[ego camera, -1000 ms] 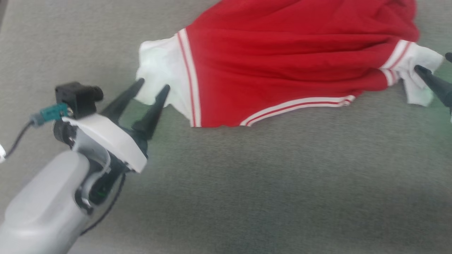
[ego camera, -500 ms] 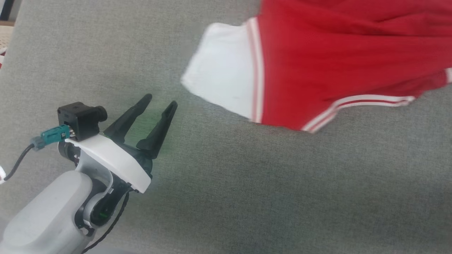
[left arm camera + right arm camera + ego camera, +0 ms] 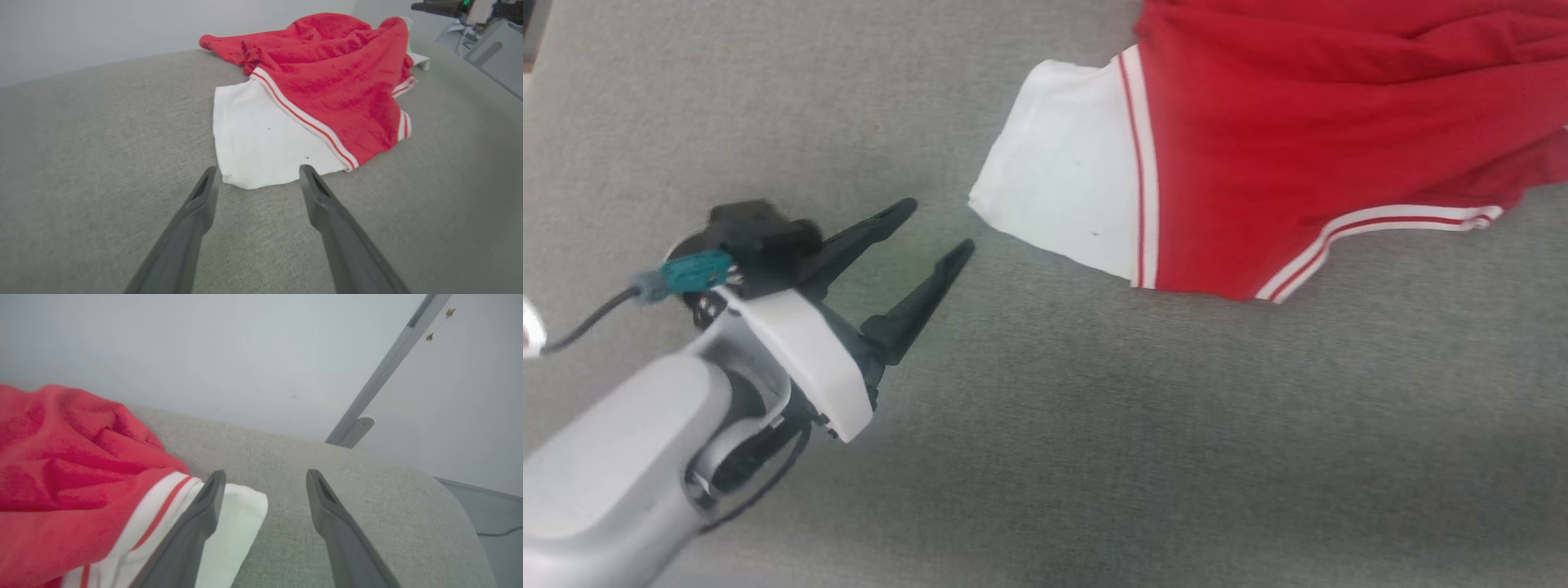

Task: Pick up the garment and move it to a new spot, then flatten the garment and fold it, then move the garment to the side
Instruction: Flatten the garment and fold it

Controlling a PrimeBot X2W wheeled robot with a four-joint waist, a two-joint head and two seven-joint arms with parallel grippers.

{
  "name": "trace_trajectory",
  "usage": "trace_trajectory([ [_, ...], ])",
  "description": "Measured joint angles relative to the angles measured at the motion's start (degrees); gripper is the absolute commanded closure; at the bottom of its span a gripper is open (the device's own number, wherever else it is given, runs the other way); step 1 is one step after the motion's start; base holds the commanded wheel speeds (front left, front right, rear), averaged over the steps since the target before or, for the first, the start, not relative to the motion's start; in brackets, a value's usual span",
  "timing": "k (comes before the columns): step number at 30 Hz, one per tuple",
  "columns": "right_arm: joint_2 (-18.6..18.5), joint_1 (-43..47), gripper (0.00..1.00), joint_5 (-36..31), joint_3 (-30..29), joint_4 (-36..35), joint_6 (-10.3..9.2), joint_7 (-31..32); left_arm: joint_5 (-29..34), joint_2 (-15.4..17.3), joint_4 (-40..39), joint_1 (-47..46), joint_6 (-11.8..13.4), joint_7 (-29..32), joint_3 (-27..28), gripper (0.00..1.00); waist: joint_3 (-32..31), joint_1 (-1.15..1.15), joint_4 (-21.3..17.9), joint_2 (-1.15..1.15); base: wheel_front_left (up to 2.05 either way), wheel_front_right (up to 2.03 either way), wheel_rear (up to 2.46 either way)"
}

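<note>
The garment, a red jersey with white sleeves and striped trim, lies rumpled on the grey surface at the upper right of the head view; its letters are hidden. One white sleeve spreads flat toward my left gripper, which stands open a short way off with nothing between its fingers. The left wrist view has that sleeve just beyond the open left gripper. My right gripper is open above the surface, its left finger over the other white sleeve, holding nothing.
The grey fabric surface stretches wide in front and to the left of the garment. Its far edge meets a pale wall, where a grey slanted bar stands. The right arm's body shows at the left wrist view's top right.
My left gripper stayed open near the white sleeve and moved a little, and the sleeve now lies flat. The head camera shifted, so the garment sits further right and the right gripper left that view.
</note>
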Motion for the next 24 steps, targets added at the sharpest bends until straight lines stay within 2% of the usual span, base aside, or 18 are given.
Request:
trace_trajectory([
  [3,0.3,2.6,0.0,2.8,-1.1,-3.0,0.0,-3.3,0.9,1.9,-1.1,-4.1,-2.3,5.0,-2.7,0.0,-0.8,0.0,-1.6,0.0,0.0,0.0,0.0],
  [4,0.3,2.6,0.0,2.8,-1.1,-3.0,0.0,-3.3,0.9,1.9,-1.1,-4.1,-2.3,5.0,-2.7,0.0,-0.8,0.0,-1.6,0.0,0.0,0.0,0.0],
  [8,0.1,7.2,0.0,6.2,-2.9,-8.5,0.0,-6.4,-0.2,3.1,-3.1,-10.6,-3.5,14.0,-7.9,0.0,-1.6,0.0,-4.7,0.0,0.0,0.0,0.0],
  [11,0.4,11.2,0.0,7.8,-4.0,-12.7,0.0,-7.4,-4.4,2.5,-6.0,-15.5,-3.7,20.8,-14.0,0.0,-1.9,0.0,-7.5,0.0,0.0,0.0,0.0],
  [14,1.2,14.7,0.0,9.2,-6.1,-16.2,-0.01,-7.7,-8.7,1.4,-6.9,-20.3,-3.7,25.1,-18.7,0.0,-1.8,0.0,-10.4,0.0,0.0,0.0,0.0],
  [17,2.4,17.2,0.0,9.6,-7.8,-19.2,0.0,-7.7,-10.3,0.6,-5.2,-24.5,-3.7,27.4,-22.5,0.0,-1.4,0.0,-13.2,0.0,0.0,0.0,0.0],
  [24,6.4,19.8,0.0,9.6,-9.6,-24.5,0.0,-7.6,-13.0,-3.2,4.3,-30.5,-3.7,28.4,-28.0,0.0,0.8,0.0,-18.1,0.0,0.0,0.0,0.0],
])
